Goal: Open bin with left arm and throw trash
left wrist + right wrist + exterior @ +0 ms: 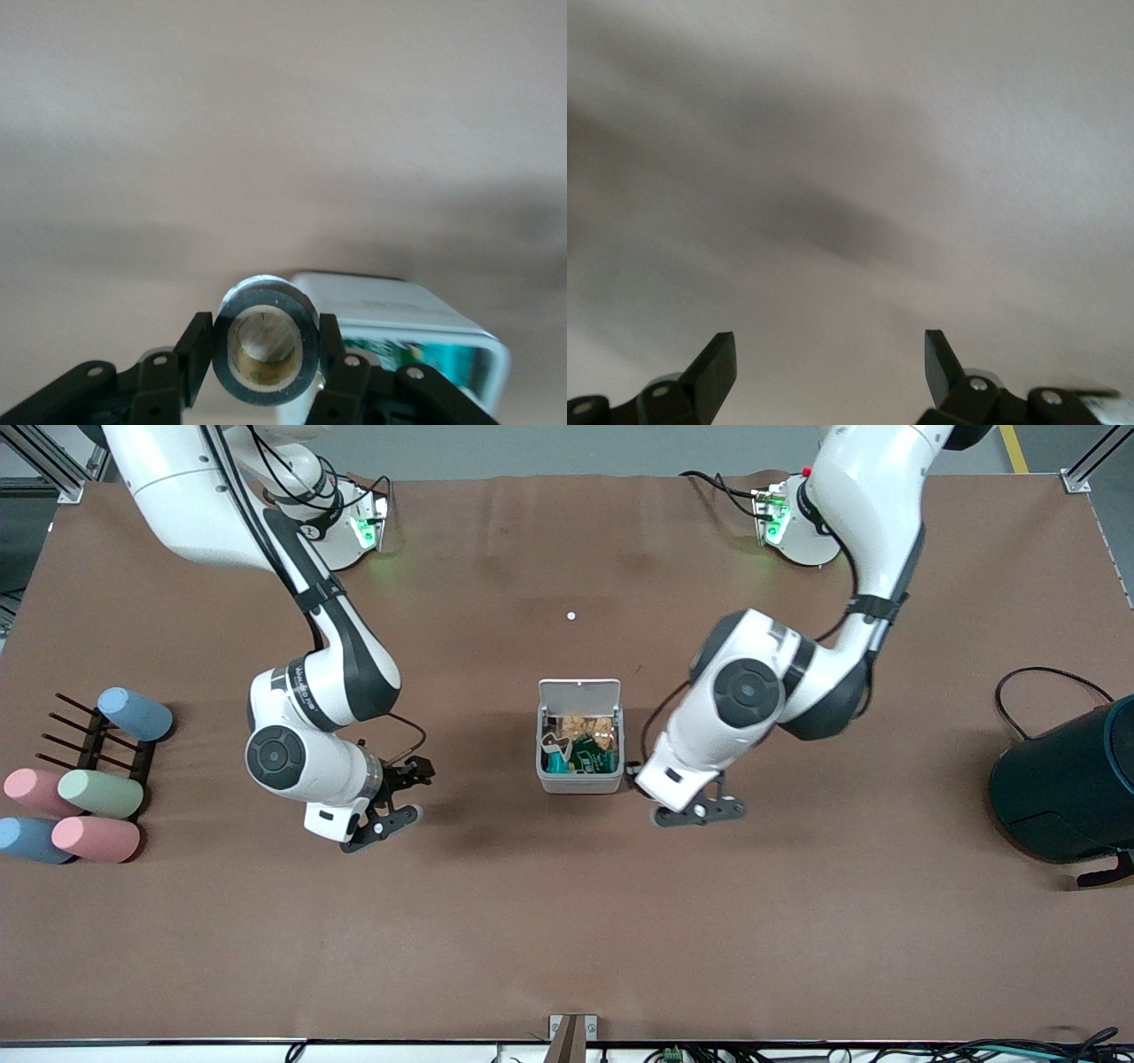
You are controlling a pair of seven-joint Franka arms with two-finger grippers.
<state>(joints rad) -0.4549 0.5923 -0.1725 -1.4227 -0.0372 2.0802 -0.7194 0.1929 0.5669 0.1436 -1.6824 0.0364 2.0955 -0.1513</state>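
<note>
Brown table cover [567,921] spans nearly the whole front view, faintly creased near the arm bases. Grey floor shows past the table's edge at the top. Aluminium frame posts [53,469] stand at the two top corners. Yellow floor stripe [1013,447] at upper corner. Cables [1019,1051] run along the near edge. Lighting even, soft shadows.

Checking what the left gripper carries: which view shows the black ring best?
The left wrist view: the black ring fills the space between the left gripper fingers, pale centre visible. The front view shows only a pale speck at the gripper beside the bin; the right wrist view shows none.
</note>
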